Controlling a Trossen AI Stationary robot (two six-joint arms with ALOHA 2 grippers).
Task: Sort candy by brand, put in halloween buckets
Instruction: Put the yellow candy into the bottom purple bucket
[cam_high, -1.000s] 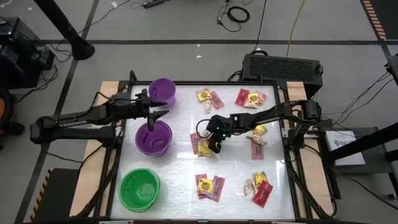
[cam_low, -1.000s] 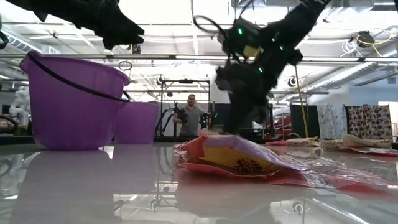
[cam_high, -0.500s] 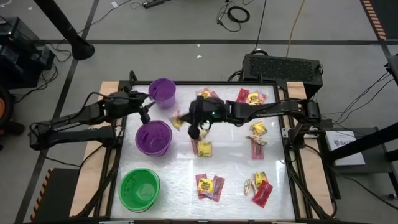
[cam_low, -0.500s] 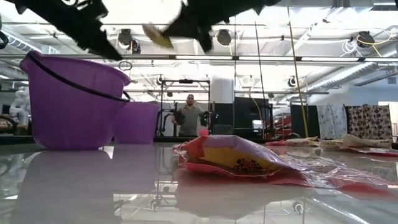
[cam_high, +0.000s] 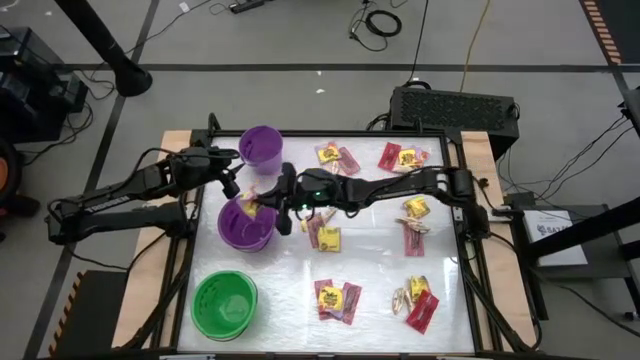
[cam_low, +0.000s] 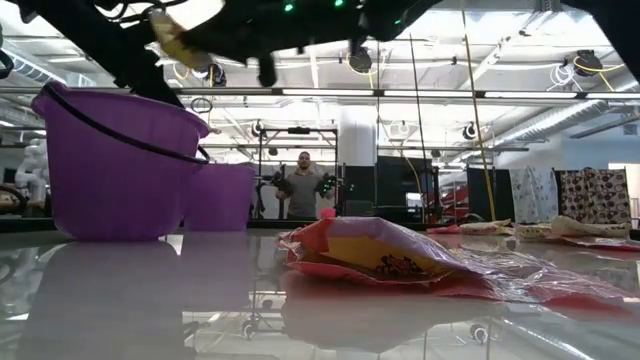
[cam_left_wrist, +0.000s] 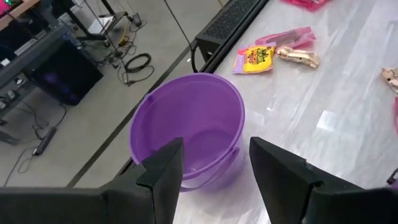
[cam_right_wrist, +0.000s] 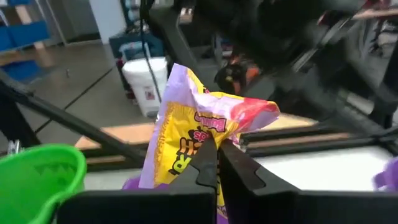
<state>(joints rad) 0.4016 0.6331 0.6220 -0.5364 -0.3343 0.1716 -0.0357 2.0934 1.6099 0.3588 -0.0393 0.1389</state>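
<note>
Flanking wider purple bucket (cam_high: 245, 222): green bucket (cam_high: 224, 304)

Overhead camera, table-level camera, two wrist cameras, shared table (cam_high: 380, 255)

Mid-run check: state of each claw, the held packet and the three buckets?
Right claw: shut on yellow packet, above wider purple bucket.
Left claw: open, empty, by small purple bucket.
Small purple bucket: upright, empty.
Green bucket: upright.
</note>
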